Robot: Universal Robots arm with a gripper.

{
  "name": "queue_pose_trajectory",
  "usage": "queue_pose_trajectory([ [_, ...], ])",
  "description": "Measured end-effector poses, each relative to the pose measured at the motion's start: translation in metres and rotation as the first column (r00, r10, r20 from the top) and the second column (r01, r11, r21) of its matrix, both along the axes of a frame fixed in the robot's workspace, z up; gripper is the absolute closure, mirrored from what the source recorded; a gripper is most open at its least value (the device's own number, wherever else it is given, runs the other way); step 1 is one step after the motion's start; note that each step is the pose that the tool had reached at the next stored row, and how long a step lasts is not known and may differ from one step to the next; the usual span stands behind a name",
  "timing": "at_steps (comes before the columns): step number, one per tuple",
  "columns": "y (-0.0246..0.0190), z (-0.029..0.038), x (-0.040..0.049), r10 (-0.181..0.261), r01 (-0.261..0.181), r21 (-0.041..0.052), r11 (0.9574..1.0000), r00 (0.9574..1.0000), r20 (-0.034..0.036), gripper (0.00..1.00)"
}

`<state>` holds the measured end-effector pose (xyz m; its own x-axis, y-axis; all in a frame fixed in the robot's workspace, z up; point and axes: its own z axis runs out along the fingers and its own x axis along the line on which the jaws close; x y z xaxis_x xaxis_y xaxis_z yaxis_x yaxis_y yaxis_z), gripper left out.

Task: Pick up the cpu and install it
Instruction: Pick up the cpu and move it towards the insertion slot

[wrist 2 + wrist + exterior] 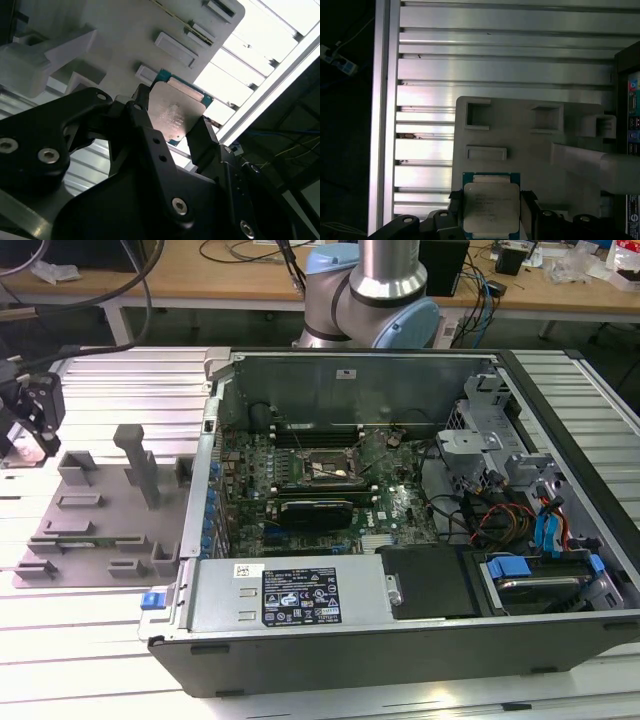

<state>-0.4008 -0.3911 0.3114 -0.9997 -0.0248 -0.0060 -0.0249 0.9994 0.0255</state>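
The cpu [490, 207] is a thin square chip with a silver-grey metal top on a green edge. It sits between the two black fingers of my gripper [491, 200], which is shut on its opposite sides. In the second wrist view the cpu [176, 111] is held the same way by the gripper [174, 119], above the grey plastic fixture tray [125, 40]. In the exterior view the gripper [28, 428] hangs at the far left, over the left end of the fixture tray [95, 530]. The motherboard socket [322, 471] lies open inside the computer case, well to the exterior view's right of the gripper.
The open computer case [400, 640] has tall metal walls, a power supply [290, 595] at the front, and drive cages with cables [510, 510] on the exterior view's right. Upright grey posts [138, 462] rise from the tray. The ribbed aluminium table [495, 65] surrounds everything.
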Motion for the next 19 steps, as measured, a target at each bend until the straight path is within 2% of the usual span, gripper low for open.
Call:
queue_pose_trajectory([
  [9, 0.0, 0.0062, 0.0, 0.0, 0.0, -0.0001, 1.0, 1.0, -0.0001, 0.45],
  [19, 0.0, 0.0237, 0.0, 0.0, 0.0, -0.0001, 1.0, 1.0, 0.0, 0.45],
])
